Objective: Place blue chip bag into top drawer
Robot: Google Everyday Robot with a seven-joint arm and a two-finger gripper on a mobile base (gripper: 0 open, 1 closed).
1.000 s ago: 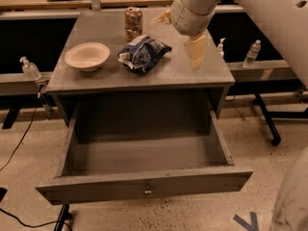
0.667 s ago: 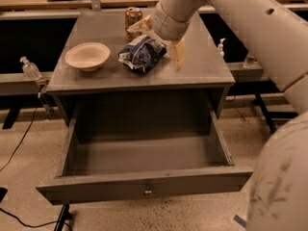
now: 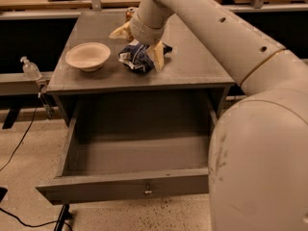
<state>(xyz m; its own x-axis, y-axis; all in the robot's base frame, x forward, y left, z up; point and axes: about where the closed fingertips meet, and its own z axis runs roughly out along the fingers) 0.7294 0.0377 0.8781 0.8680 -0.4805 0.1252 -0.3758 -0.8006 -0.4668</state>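
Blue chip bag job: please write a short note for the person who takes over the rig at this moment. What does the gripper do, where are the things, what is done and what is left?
Gripper: open, low over the cabinet top, straddling the blue chip bag. I cannot tell whether it touches the bag.
Blue chip bag: lies on the cabinet top, right of the beige bowl, not lifted.
Top drawer: pulled out, nothing visible inside.
Done: drawer open, gripper at the bag.
Left: close on the bag, lift it, bring it over the drawer, lower it and release.
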